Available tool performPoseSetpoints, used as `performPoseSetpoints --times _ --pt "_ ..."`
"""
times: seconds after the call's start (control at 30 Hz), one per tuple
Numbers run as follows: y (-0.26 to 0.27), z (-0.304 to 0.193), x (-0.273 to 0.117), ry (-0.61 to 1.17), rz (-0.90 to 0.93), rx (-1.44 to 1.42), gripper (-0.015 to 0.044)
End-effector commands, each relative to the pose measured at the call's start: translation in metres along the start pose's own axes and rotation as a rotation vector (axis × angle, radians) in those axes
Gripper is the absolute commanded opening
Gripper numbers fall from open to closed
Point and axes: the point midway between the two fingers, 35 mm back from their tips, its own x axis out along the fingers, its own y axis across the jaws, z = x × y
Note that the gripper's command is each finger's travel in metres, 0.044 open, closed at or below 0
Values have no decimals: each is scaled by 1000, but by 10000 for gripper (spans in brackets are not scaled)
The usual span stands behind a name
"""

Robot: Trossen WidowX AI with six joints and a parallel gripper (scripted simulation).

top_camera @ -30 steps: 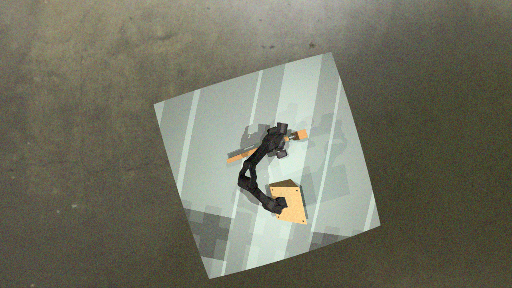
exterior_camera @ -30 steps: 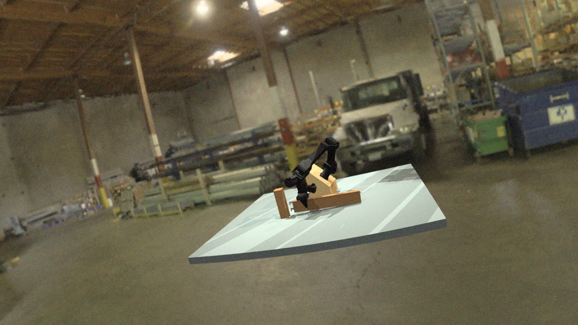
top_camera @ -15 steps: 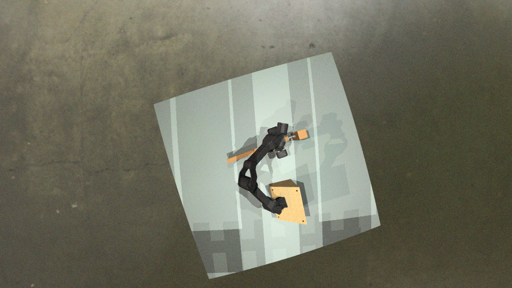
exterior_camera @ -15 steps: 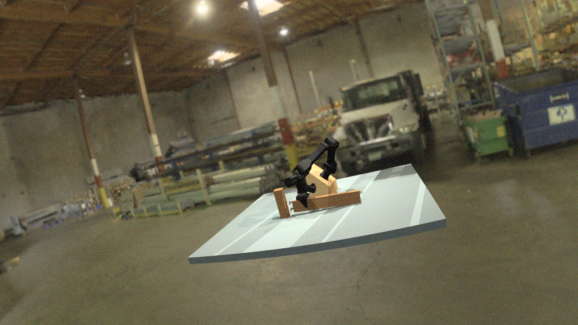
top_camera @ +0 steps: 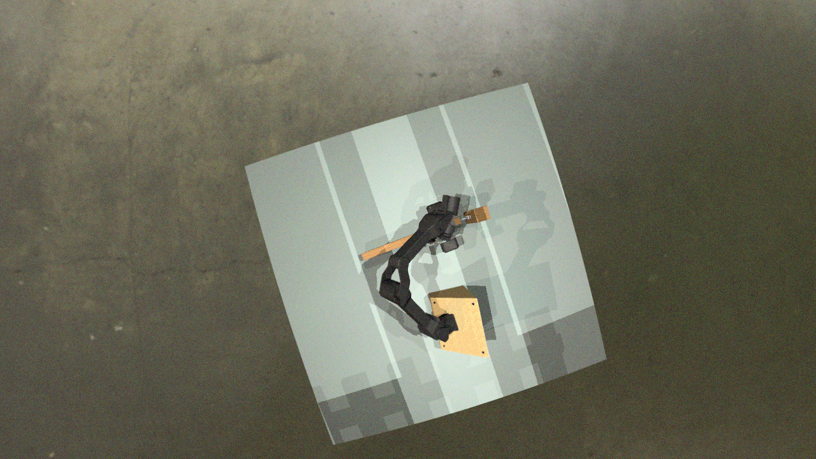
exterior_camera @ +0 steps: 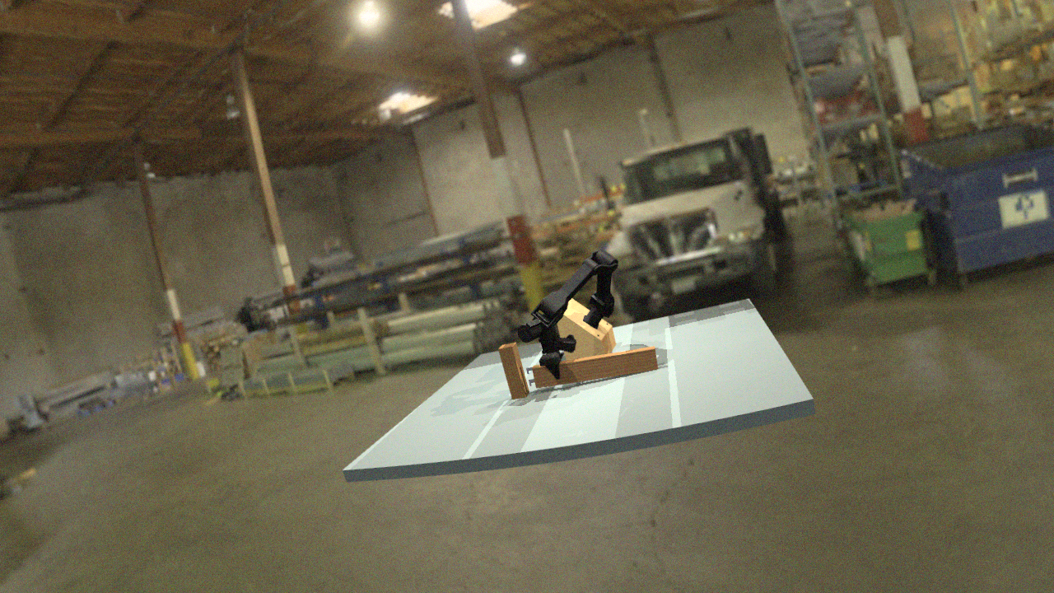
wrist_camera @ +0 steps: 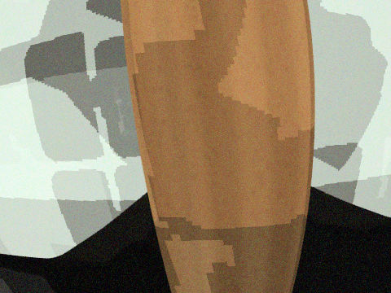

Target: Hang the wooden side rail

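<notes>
The wooden side rail (top_camera: 385,248) (exterior_camera: 615,366) (wrist_camera: 228,155) stands on edge, its near end facing the post. My gripper (exterior_camera: 552,366) (wrist_camera: 217,181) is shut on the rail close to its hook end; the arm hides the fingertips in the top view. The headboard post (top_camera: 480,213) (exterior_camera: 513,371) stands upright on the table. The steel hooks (top_camera: 466,217) (exterior_camera: 529,376) span a small gap between rail and post. Whether they are inside the slot or on the pins cannot be told; the pins are hidden. The rail's far end is at or very near the table top.
A light wooden base block (top_camera: 465,327) (exterior_camera: 580,338) carries the arm and stands behind the rail in the exterior view. The pale table (top_camera: 302,228) (exterior_camera: 722,383) bears striped shadows, and its edges drop to the floor.
</notes>
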Motion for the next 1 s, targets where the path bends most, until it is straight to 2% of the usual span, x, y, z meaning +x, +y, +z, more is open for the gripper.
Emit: performPoseSetpoints --times 0.0,0.97 --pt "-1 -4 -4 8 -9 1 0" --pt "0 -7 -4 8 -9 1 0"
